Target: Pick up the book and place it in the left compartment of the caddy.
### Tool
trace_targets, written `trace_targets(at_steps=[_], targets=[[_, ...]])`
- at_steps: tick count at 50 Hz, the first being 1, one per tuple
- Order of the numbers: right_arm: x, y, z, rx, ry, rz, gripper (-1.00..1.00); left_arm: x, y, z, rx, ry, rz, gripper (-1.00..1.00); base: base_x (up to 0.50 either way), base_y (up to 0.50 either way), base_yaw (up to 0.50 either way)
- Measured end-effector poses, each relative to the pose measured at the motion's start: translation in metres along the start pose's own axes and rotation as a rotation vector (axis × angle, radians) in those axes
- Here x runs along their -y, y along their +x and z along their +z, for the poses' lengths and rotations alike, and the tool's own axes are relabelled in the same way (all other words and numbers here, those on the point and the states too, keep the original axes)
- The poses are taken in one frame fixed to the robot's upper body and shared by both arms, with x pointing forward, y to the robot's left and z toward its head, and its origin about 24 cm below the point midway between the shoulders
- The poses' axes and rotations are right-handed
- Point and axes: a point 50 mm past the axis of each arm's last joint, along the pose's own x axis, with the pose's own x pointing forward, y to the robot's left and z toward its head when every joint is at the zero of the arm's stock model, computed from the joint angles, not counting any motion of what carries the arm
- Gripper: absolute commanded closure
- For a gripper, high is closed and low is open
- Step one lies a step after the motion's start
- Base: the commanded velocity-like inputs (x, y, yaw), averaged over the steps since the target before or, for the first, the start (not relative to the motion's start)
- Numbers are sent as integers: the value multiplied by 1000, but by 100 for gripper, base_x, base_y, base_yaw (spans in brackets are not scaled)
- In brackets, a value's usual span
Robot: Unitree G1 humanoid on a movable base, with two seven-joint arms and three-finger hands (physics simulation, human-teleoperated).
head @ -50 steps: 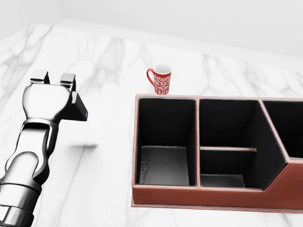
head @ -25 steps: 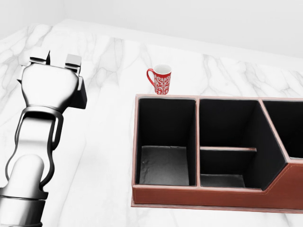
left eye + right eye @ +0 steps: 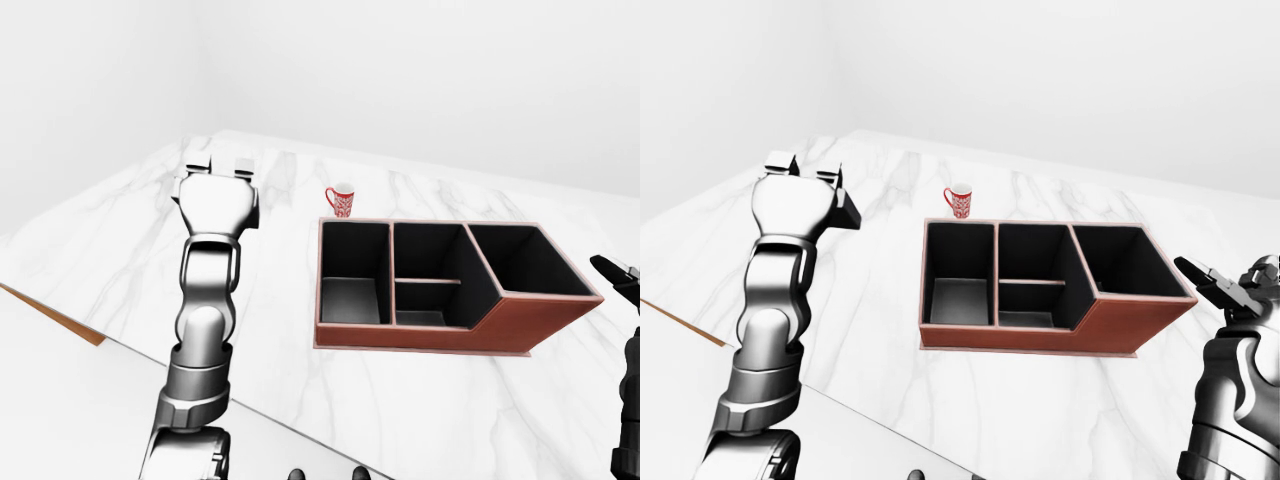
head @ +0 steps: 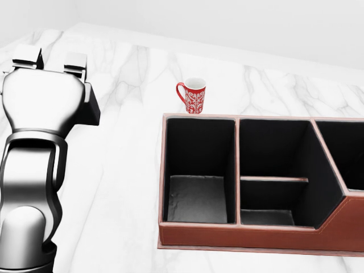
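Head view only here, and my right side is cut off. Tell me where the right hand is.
Observer: The right hand is raised at the right-eye view's right edge, right of the caddy and apart from it.
Operator: Report the book.
Observer: No book shows in any view. Only the red mug stands by the caddy.
Operator: Describe the caddy's right end.
Observer: The right compartment is empty, and its outer wall slopes down.

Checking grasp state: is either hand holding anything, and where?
Nothing held. Left hand is raised, empty, over the marble counter; right hand is empty too. No book in view.
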Motion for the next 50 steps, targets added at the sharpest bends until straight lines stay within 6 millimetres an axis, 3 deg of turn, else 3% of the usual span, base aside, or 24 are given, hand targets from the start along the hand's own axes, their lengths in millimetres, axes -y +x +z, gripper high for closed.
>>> trace_targets(at_steps=[14,34,50], targets=[[-1,0,-2,-25,2,15,-100,27,-1,-10,-10,-8,-44,100,0,0,0],[-1,0,-2,-32,2,19,-100,36,-1,-12,-4,-8,-59,100,0,0,0],[-1,0,-2,-31,0,18,-100,-4,-13,-2,-15,1,9,100,0,0,0]])
